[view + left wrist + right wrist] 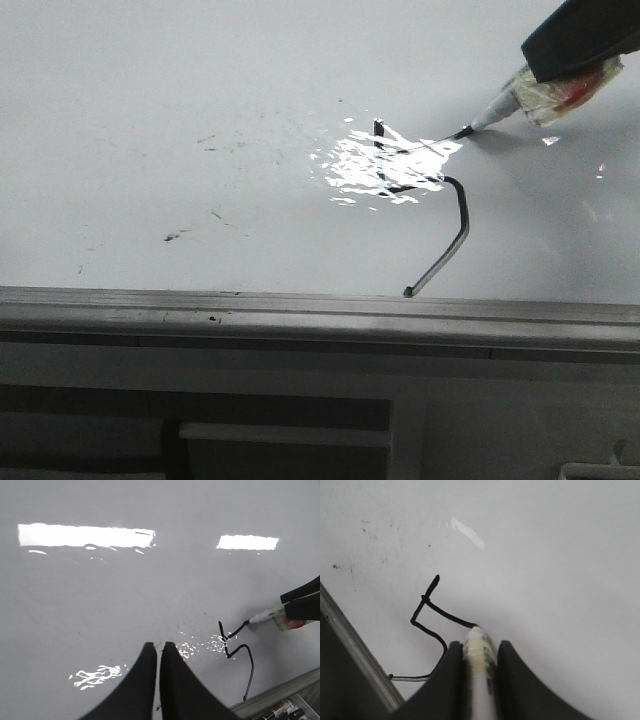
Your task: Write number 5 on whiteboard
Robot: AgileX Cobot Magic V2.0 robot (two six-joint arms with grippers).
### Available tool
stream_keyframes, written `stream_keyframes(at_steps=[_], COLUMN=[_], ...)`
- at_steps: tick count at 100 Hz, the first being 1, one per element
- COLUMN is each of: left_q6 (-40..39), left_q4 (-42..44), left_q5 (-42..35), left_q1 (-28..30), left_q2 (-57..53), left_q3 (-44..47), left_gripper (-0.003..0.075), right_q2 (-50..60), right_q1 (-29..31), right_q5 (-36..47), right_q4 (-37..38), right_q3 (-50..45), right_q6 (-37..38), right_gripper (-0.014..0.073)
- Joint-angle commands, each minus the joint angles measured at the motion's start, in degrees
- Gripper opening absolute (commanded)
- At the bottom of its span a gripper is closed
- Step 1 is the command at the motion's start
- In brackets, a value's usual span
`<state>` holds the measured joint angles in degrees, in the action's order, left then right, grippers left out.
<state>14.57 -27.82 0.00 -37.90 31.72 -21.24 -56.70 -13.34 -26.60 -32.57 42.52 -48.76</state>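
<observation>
The whiteboard (pixel 150 100) fills the front view, glossy, with a patch of glare. On it is the number 5 (pixel 462 225), a thin black line with a short upright, a slanted top bar and a long hooked tail that ends near the frame. My right gripper (pixel 479 647) is shut on a white taped marker (pixel 510 100). The marker's black tip (pixel 466 131) touches the board at the outer end of the top bar. My left gripper (pixel 158 645) is shut on nothing and hovers over bare board left of the number 5 (pixel 250 660).
The grey aluminium frame edge (pixel 300 310) runs along the near side of the board. Faint black smudge specks (pixel 175 237) lie left of the digit. Spare markers (pixel 280 712) lie below the frame in the left wrist view.
</observation>
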Motion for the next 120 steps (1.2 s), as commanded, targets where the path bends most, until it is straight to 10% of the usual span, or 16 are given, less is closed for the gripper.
stream_keyframes(at_steps=[1,16,40,68,120], left_q6=[-0.5,0.9,10.8,25.6,26.9], left_q4=[-0.4,2.1,5.6,1.6,1.5], left_q5=[-3.5,2.0,21.9,31.1,27.2], left_q1=[0.1,0.1,-2.5,-12.8,-18.8], left_q2=[0.0,0.5,7.8,21.0,32.9], left_q3=[-1.7,-3.5,-14.5,-24.1,-28.2], left_gripper=[-0.0020,0.0014,0.0423,0.0378,0.0348], right_q2=[2.6,5.3,3.6,1.4,1.4], right_q1=[-1.9,-9.0,-19.0,-27.1,-34.8], right_q5=[5.1,-0.4,-5.1,-2.3,-2.9], right_q4=[1.9,1.9,1.9,1.9,1.9], right_q3=[2.9,5.5,6.3,6.7,6.7], right_q6=[-0.7,-4.2,-7.0,-7.1,-7.1], right_gripper=[-0.0044,-0.0046,-0.0045,-0.0045,-0.0045])
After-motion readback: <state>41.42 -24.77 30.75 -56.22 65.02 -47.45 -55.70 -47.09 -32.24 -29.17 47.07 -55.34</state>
